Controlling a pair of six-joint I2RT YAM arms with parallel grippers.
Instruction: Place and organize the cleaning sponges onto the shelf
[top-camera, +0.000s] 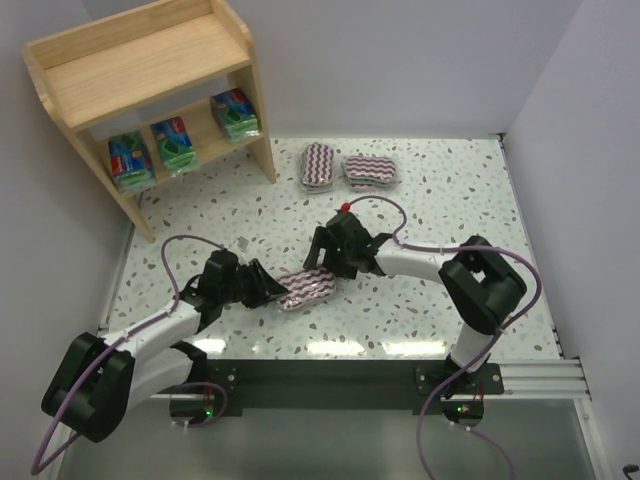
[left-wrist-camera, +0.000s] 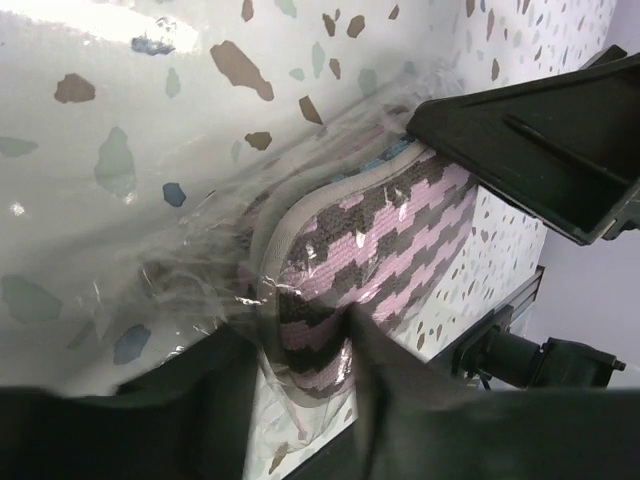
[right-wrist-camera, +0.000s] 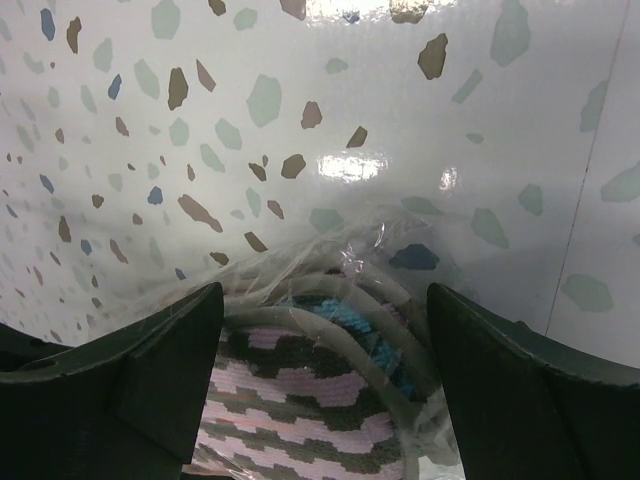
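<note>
Soft knitted zigzag pack (top-camera: 305, 287), rounded-oblong in crinkled clear wrap, lies mid-way across the speckled terrazzo table (top-camera: 450, 200) between both arms. Left gripper (top-camera: 270, 288) pinches its left end. Right gripper (top-camera: 327, 264) stands wide astride the other end, with any contact obscured by wrap and glare.

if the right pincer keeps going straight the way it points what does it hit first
Most likely the zigzag sponge pack, which lies between the fingers of the open right pincer. The tabletop sits just beyond, though depth is unclear.
</note>
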